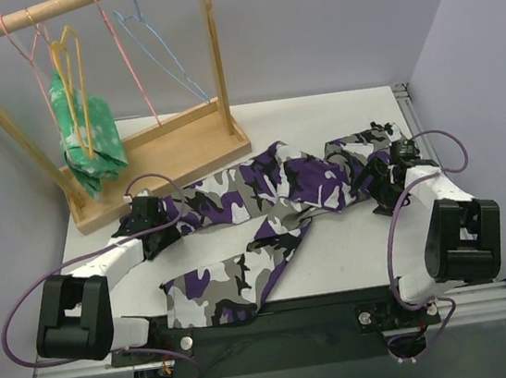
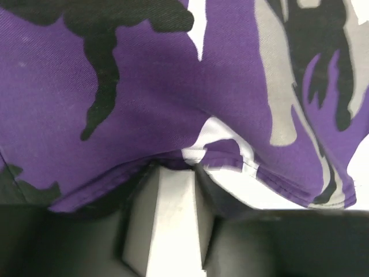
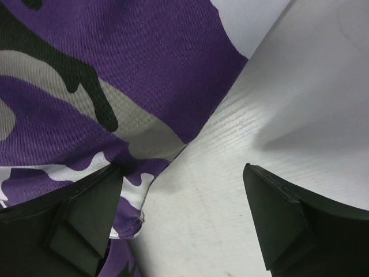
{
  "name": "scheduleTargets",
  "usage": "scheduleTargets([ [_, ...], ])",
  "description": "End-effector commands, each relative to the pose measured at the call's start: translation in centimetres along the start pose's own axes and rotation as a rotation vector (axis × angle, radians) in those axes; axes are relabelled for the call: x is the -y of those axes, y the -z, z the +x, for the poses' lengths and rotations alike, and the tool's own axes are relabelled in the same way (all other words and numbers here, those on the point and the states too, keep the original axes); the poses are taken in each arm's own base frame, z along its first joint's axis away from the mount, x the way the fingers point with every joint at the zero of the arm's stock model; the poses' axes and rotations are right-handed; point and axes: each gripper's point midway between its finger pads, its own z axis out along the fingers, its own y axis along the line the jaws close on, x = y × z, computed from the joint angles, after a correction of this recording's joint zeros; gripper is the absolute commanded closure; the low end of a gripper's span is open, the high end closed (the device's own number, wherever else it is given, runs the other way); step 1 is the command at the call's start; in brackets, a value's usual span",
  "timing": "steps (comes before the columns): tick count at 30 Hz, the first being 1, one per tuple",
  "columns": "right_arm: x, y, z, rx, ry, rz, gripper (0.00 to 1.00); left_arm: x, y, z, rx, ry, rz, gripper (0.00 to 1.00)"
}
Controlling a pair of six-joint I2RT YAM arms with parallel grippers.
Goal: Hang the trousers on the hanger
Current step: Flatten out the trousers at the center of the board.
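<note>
- Progress: barely started, I'd say. The hanger (image 1: pixel 59 61) hangs on the wooden rack (image 1: pixel 173 148) at far left with a green-and-white garment (image 1: pixel 87 136) draped on it. Nothing of the trousers is on it.
- The left end effector (image 1: pixel 150 223) is at the left end of the trousers (image 1: pixel 263 197), which lie rumpled and twisted across the desk (image 1: pixel 354 250).
- The right end effector (image 1: pixel 385 186) is at their right end, near the far right corner.
- Left to do: secure a grip, lift, get the cloth over the hanger bar.
- Only the top view shows the rack, the hanger and the overall layout.
- Left wrist view: end effector (image 2: pixel 179 173) is narrowed, with the trousers' hem (image 2: pixel 144 86) at the tips. I can't tell if it's pinched.
- Right wrist view: end effector (image 3: pixel 183 170) is spread wide. One finger is at the cloth edge (image 3: pixel 115 69), the other over bare desk (image 3: pixel 300 86), and it holds nothing.
</note>
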Motion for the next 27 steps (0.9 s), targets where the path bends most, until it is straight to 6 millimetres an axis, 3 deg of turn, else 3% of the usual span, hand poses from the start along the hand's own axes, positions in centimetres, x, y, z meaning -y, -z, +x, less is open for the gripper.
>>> scheduleTargets([
  [1,-0.8,-0.3,-1.5,0.006,-0.015,0.001,0.13,0.1,-0.6,1.8,-0.074,0.004,0.027,0.70],
  [4,-1.1,-1.0,-1.9,-0.002,0.009,-0.004,0.25,0.4,-0.3,0.9,-0.053,0.011,0.034,1.00],
  [8,-1.0,-1.9,-2.7,-0.002,0.056,0.014,0.49,1.2,1.1,-1.1,0.004,0.026,0.084,1.00],
  [10,-1.1,-2.3,-3.1,-0.010,0.074,0.015,0.60,1.3,2.7,-3.1,0.073,0.034,0.097,1.00],
  [11,-1.2,-2.3,-3.3,-0.010,0.096,0.007,0.73,1.1,3.4,-3.3,0.080,0.040,0.092,1.00],
  [13,-1.5,-1.8,-3.8,0.004,0.113,-0.010,0.85,0.3,5.0,-5.3,0.150,0.070,0.085,1.00],
  [14,-1.9,-1.3,-4.5,0.023,0.125,-0.023,1.00,-0.3,5.6,-5.8,0.166,0.084,0.070,1.00],
  [17,-2.4,1.0,-6.2,0.089,0.120,-0.040,1.00,-2.5,7.5,-8.6,0.254,0.166,0.047,1.00],
  [21,-3.1,5.6,-8.0,0.191,0.118,-0.081,1.00,-4.2,8.6,-9.9,0.285,0.219,0.033,1.00],
  [24,-3.0,8.7,-7.8,0.246,0.127,-0.099,1.00,-4.7,9.1,-10.6,0.295,0.212,0.021,1.00],
  [27,-2.5,11.5,-6.3,0.293,0.135,-0.102,1.00,-4.8,8.9,-10.4,0.289,0.187,0.012,1.00],
])
